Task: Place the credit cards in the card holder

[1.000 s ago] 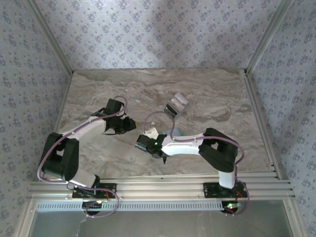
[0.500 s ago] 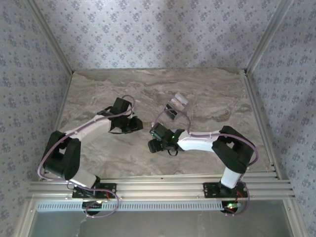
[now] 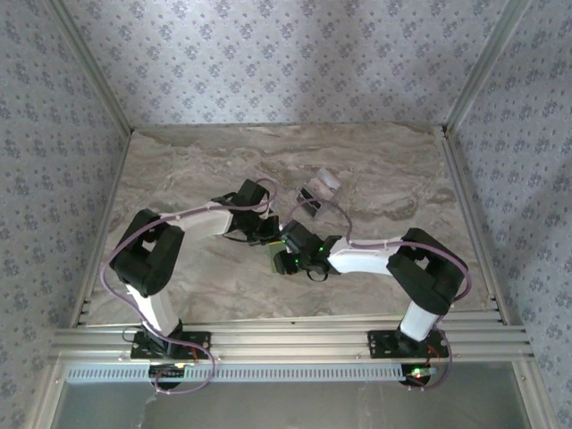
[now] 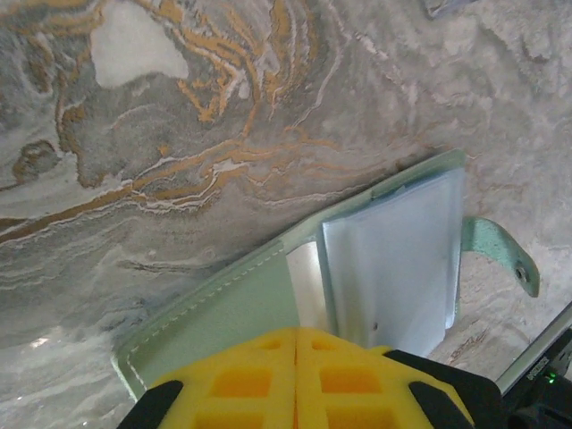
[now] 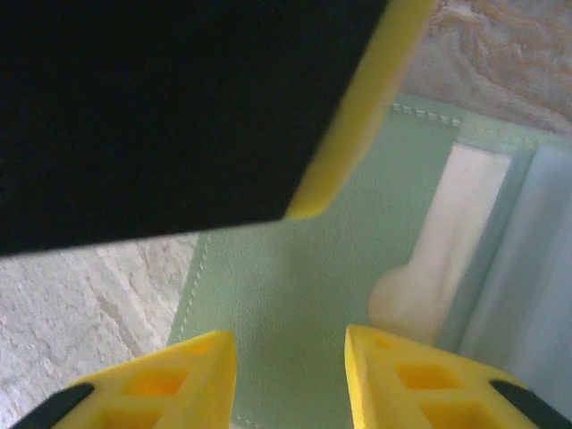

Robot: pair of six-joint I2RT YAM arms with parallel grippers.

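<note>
Marble-patterned table (image 3: 179, 170), walled in flowered paper, carries two arms that meet near its middle: the left arm (image 3: 201, 217) and the right arm (image 3: 366, 259) bring their wrists almost nose to nose. Directly beneath both tools lies the card holder (image 4: 223, 304), flat on the stone, pale green with a stitched edge. Its clear pocket (image 4: 393, 259) sits just ahead of the left gripper (image 4: 295, 357), and a small green strap tab (image 4: 500, 255) sticks out beyond the pocket's far side. The left gripper's yellow fingers are pressed together at the holder's near edge; whether they pinch the material cannot be made out. The right gripper (image 5: 290, 375) hangs low over the holder's green face with its two yellow fingertips (image 5: 192, 371) apart and nothing between them, the pale cut-out of the pocket just ahead and to one side. A dark block edged in yellow (image 5: 179, 107) looms just above and ahead of the right tips. The credit cards (image 3: 319, 189), a small pile of silvery and dark pieces, lie on the table beyond both grippers, apart from the holder.
</note>
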